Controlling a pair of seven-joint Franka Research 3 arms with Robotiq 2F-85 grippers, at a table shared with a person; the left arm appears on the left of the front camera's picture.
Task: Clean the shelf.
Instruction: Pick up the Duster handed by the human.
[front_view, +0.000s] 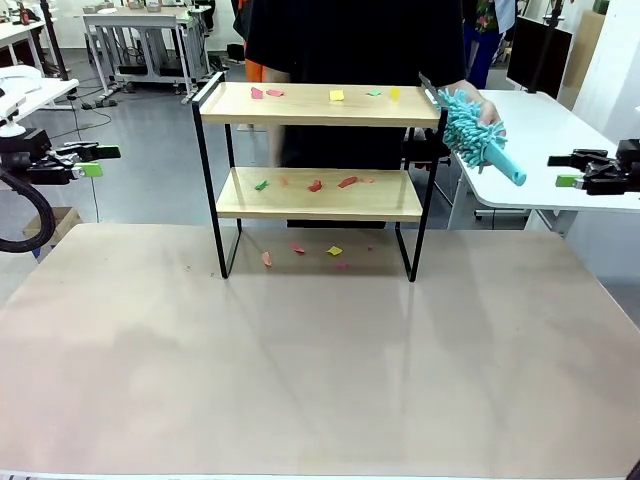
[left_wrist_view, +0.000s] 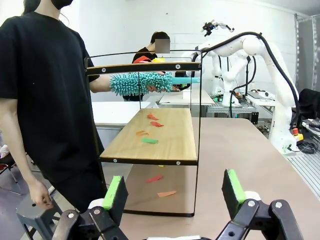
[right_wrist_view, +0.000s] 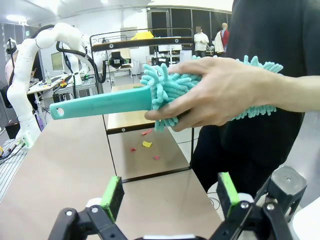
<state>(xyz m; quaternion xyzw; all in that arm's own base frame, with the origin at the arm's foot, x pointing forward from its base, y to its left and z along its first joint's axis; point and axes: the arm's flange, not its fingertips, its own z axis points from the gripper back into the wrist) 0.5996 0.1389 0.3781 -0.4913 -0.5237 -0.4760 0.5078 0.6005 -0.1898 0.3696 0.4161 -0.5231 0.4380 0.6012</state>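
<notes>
We see the shelf standing on the far part of the table. Its two boards and the tabletop beneath it are strewn with coloured paper scraps, the mess to be swept. At the shelf's right end, level with its top board, the person's hand holds a teal microfibre duster by its fluffy head. The handle is free and points away from the shelf toward our right gripper; we judge this an offer to take it. That gripper hangs to the right of the shelf, fingers spread, nothing between them. The left gripper, left of the shelf, is likewise spread and empty. The tabletop is plain matte beige. Behind the shelf lie grey floor and white worktables.
</notes>
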